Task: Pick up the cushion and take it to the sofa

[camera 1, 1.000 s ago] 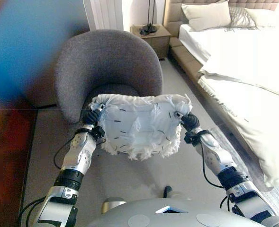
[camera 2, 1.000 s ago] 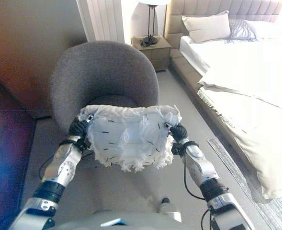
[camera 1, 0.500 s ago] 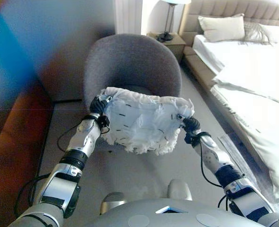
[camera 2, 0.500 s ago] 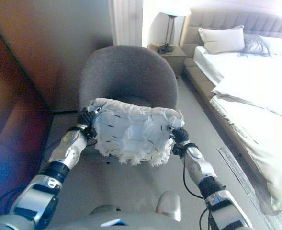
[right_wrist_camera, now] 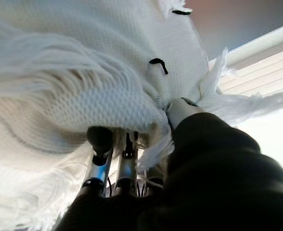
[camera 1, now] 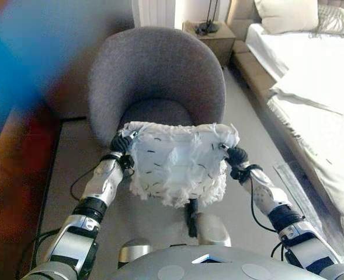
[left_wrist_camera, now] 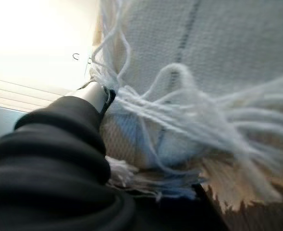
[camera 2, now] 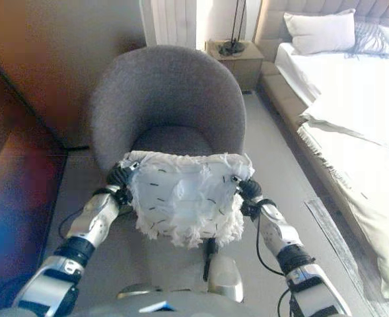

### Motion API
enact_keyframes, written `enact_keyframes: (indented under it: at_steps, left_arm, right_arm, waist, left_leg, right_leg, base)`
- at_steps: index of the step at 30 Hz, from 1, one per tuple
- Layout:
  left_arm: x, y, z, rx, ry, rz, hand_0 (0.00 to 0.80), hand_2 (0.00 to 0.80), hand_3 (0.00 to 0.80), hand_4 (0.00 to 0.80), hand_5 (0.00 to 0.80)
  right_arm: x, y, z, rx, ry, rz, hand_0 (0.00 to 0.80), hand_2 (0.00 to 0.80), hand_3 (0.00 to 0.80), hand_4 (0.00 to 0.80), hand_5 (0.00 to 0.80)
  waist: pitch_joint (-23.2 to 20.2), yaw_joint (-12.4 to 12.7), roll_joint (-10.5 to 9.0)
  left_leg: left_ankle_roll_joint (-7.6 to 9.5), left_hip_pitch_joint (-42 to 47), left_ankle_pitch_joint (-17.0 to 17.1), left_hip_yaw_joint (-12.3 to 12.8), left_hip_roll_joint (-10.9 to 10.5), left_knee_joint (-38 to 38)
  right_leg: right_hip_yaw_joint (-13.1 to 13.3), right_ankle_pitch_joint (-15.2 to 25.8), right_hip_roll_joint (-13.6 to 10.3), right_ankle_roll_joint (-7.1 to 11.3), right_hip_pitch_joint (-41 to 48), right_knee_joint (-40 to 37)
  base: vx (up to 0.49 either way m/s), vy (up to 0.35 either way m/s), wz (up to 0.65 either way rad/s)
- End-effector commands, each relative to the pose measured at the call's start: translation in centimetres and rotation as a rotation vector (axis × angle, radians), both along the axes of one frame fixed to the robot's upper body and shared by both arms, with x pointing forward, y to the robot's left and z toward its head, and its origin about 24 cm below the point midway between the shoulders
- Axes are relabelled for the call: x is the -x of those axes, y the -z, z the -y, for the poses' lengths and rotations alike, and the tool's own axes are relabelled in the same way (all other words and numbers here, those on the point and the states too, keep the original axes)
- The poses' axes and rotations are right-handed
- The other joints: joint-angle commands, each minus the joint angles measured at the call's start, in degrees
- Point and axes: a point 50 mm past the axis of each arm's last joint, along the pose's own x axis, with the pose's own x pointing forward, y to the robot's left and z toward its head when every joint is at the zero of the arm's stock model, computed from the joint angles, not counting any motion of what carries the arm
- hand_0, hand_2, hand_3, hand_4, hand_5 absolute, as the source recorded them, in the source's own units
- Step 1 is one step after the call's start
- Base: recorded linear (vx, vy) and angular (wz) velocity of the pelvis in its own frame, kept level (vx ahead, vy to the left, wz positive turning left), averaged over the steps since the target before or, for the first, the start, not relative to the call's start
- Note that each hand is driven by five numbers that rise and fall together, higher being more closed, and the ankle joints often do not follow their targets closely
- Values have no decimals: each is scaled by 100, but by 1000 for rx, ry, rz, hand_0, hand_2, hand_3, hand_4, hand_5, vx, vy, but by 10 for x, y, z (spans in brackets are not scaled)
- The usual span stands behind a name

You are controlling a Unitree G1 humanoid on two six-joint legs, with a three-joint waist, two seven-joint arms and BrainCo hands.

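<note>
You have the white fringed cushion (camera 1: 176, 165) held up in the air between both hands, in front of the grey armchair (camera 1: 155, 81) and above the grey floor (camera 1: 72, 154). Your left hand (camera 1: 121, 144) clamps the cushion's left top corner, and your right hand (camera 1: 236, 156) clamps its right top corner; in the right wrist view its fingers (right_wrist_camera: 99, 139) press into the knitted fabric with the thumb on the other side. The cushion hangs upright, its fringe trailing down, touching nothing but your hands. The armchair's seat lies just behind it. A bed (camera 1: 312, 76) with a pillow (camera 1: 285, 14) stands to your right, a nightstand (camera 1: 208, 35) behind the armchair.
</note>
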Motion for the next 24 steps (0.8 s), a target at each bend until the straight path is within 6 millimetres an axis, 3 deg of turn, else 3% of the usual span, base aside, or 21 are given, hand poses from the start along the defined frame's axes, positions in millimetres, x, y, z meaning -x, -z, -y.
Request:
enact_keyframes:
  at_steps: [1,4,6,8,12,16,18,21,24]
  left_arm:
    - [-24,-56,11,26,9,276,800,800,800,800,800]
    - [-28,-60,16,46,-7,293,800,800,800,800,800]
    - [-29,-61,20,61,-13,290,800,800,800,800,800]
    - [-31,-61,23,60,-6,288,800,800,800,800,800]
    - [-30,-57,15,54,0,273,800,800,800,800,800]
    - [-28,-52,9,43,6,247,800,800,800,800,800]
    - [-28,-50,8,33,6,240,800,800,800,800,800]
    - [-31,-47,8,30,0,233,800,800,800,800,800]
    - [-33,-48,12,31,11,234,800,800,800,800,800]
  right_arm:
    - [-31,-54,-22,-68,-112,240,800,800,800,800,800]
    - [-34,-58,-18,-38,-153,252,800,800,800,800,800]
    - [-35,-60,-15,-39,-158,261,800,800,800,800,800]
    - [-37,-62,-14,-53,-155,265,800,800,800,800,800]
    - [-44,-64,-26,-69,-153,244,800,800,800,800,800]
    - [-44,-58,-40,-75,-171,211,800,800,800,800,800]
    - [-44,-58,-44,-70,-186,210,800,800,800,800,800]
    - [-44,-59,-49,-66,-198,214,800,800,800,800,800]
    - [-41,-59,-53,-65,-176,226,800,800,800,800,800]
  waist:
    - [-693,-312,-160]
    - [-703,-331,-237]
    - [-660,-289,-323]
    - [-587,-227,-375]
    - [-526,-80,-330]
    - [-566,65,-176]
    - [-615,100,-104]
    - [-689,64,9]
    - [-687,20,91]
  left_leg:
    - [352,-251,791,487,-301,1746]
    - [155,-1013,1320,489,-4,3267]
    - [151,-1671,1383,427,167,4190]
    - [209,-2009,1307,394,283,4282]
    - [267,-1906,1405,414,334,3002]
    - [111,-1802,1612,294,328,1629]
    - [149,-1615,1350,216,264,1030]
    - [265,-1219,875,341,82,316]
    - [347,-1087,855,397,-35,0]
  right_leg:
    - [409,195,-256,93,196,-596]
    - [594,-23,-116,-206,608,-702]
    - [562,-234,-98,-409,856,-644]
    - [540,-342,-83,-482,1054,-647]
    - [493,-609,-28,-475,1314,-510]
    - [391,-854,-101,-360,1499,-329]
    - [344,-944,-204,-262,1557,-280]
    - [275,-1014,-341,-98,1518,-172]
    - [148,-946,-469,46,1363,54]
  base:
    - [354,-228,-18]
    - [328,-239,-37]
    - [271,-175,-41]
    - [238,-96,-31]
    - [288,6,-24]
    - [236,107,-20]
    - [190,151,-16]
    - [162,158,-19]
    - [121,184,2]
